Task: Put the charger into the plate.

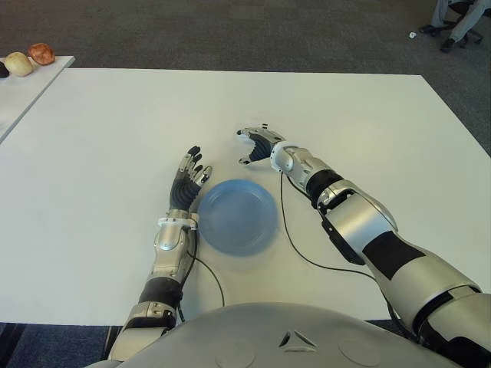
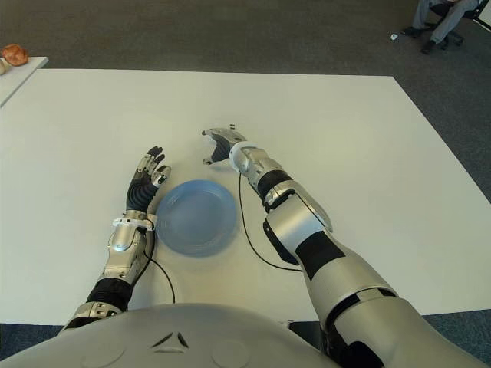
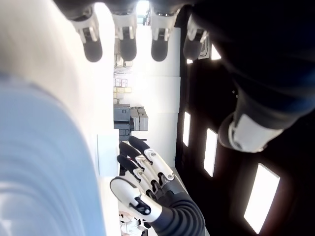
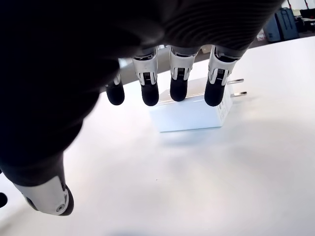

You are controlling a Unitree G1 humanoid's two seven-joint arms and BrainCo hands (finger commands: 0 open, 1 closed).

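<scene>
The white charger (image 4: 189, 110) lies flat on the white table (image 1: 115, 123), its two prongs pointing away from the hand. My right hand (image 1: 247, 148) hovers over it just beyond the plate's far rim. The fingers (image 4: 147, 93) arch above the charger's top, the thumb stands apart, and nothing is gripped. In the eye views the charger is partly hidden under that hand. The blue plate (image 1: 236, 217) sits empty near the table's front. My left hand (image 1: 188, 178) shows at the plate's left edge, fingers stretched out and holding nothing.
A thin black cable (image 1: 295, 245) runs over the table right of the plate. A side table (image 1: 38, 77) at the far left carries two roundish food items (image 1: 31, 57). A person's legs (image 1: 454, 19) show at the far right on the carpet.
</scene>
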